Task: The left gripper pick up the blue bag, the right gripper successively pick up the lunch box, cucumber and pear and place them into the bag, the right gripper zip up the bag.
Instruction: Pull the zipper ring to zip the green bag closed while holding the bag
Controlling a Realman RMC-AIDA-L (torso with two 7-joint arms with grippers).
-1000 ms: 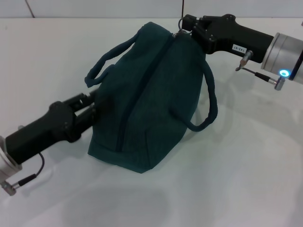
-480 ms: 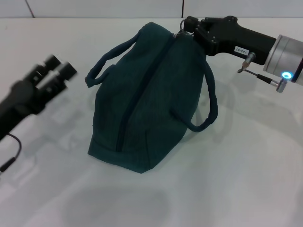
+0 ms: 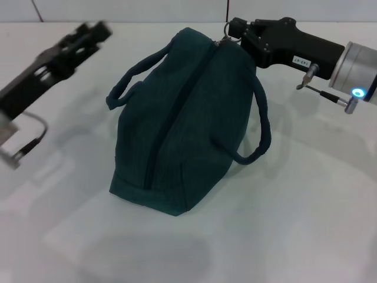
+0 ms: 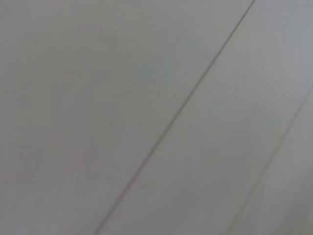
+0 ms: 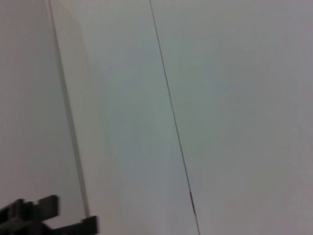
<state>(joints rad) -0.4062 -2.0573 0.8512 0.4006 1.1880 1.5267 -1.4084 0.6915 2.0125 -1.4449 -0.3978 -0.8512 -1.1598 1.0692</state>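
Note:
The blue bag (image 3: pixel 177 124) lies on the white table in the head view, its zipper line closed along the top and both loop handles hanging loose. My right gripper (image 3: pixel 234 29) sits at the bag's far end, shut on the zipper's ring pull (image 3: pixel 226 26). My left gripper (image 3: pixel 89 32) is lifted at the far left, well apart from the bag, open and holding nothing. The lunch box, cucumber and pear are out of view. Both wrist views show pale flat surfaces with seams, the right one also a dark part of the gripper.
The white table (image 3: pixel 294 224) spreads all around the bag. A pale wall with a dark seam (image 3: pixel 227 9) runs behind the table's far edge. A thin cable (image 3: pixel 29 138) hangs under the left arm.
My left gripper let go of the bag's left side, pulled away and rose toward the far left. The bag and the right gripper stayed in place.

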